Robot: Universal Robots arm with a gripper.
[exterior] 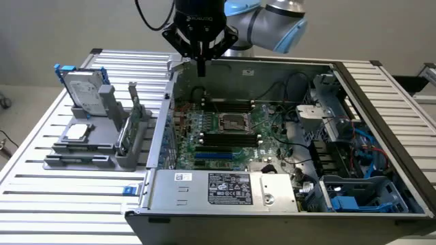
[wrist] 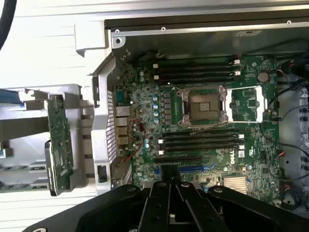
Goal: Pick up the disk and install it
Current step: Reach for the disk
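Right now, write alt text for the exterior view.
The robot's hand, shut and empty, hangs above an open computer case. The disk stands upright in a grey holder on the slatted table, at the exterior view's left.

In the exterior view, we locate the rack (exterior: 81, 161) at nine o'clock of the case (exterior: 385, 99); the disk (exterior: 83, 91) stands on edge in the rack's far end.

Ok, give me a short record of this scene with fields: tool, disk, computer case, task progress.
tool: shut, empty, over the far edge of the computer case
disk: upright in the grey stand, on the exterior view's left of the case
computer case: open, motherboard exposed
progress: disk not yet picked up
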